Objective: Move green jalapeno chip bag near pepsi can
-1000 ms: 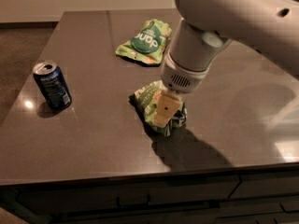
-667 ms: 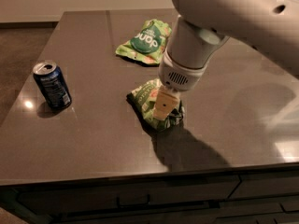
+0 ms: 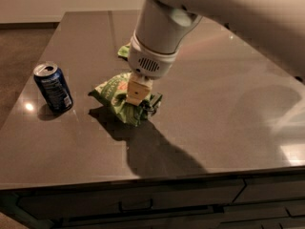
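one pincer [image 3: 137,95], at frame centre, is clamped on the green jalapeno chip bag [image 3: 113,95] at its crumpled middle, seemingly so you can carry it across the tabletop [image 3: 214,104] toward the pepsi can [image 3: 53,87], upright at left, near but apart.

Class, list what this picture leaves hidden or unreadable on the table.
Camera view:
1. Second green bag: mostly hidden behind the arm.
2. Chip bag: middle covered by the gripper, shut on it mid-table; lettering blurred.
3. Can: print too small to read.
4. Arm: cut off by the top and right edges.
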Motion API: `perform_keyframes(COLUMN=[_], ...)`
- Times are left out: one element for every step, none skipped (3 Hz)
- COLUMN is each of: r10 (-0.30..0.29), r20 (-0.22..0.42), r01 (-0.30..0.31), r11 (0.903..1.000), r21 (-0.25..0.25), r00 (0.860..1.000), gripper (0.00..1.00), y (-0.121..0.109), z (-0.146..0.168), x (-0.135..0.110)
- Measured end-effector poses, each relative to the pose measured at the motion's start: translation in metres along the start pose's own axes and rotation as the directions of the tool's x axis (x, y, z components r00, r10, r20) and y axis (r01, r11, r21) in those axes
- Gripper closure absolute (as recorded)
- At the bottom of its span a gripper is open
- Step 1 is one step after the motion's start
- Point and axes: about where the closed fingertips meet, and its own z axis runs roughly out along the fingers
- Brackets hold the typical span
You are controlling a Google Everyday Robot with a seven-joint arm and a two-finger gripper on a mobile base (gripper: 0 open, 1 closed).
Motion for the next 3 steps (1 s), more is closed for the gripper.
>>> perform_keyframes(r10=[-0.055, -0.104, -0.15], r20=[0.019, 0.008, 0.0], r01=[0.055, 0.105, 0.15], r11=[0.9985, 0.9942, 0.9875], r21=[-0.01, -0.023, -0.049], r00=[0.998, 0.995, 0.989], gripper=[1.0, 0.82, 0.51], y=[0.008, 0.015, 0.021], z=[0.004, 0.013, 0.025], x=[-0.031, -0.054, -0.065])
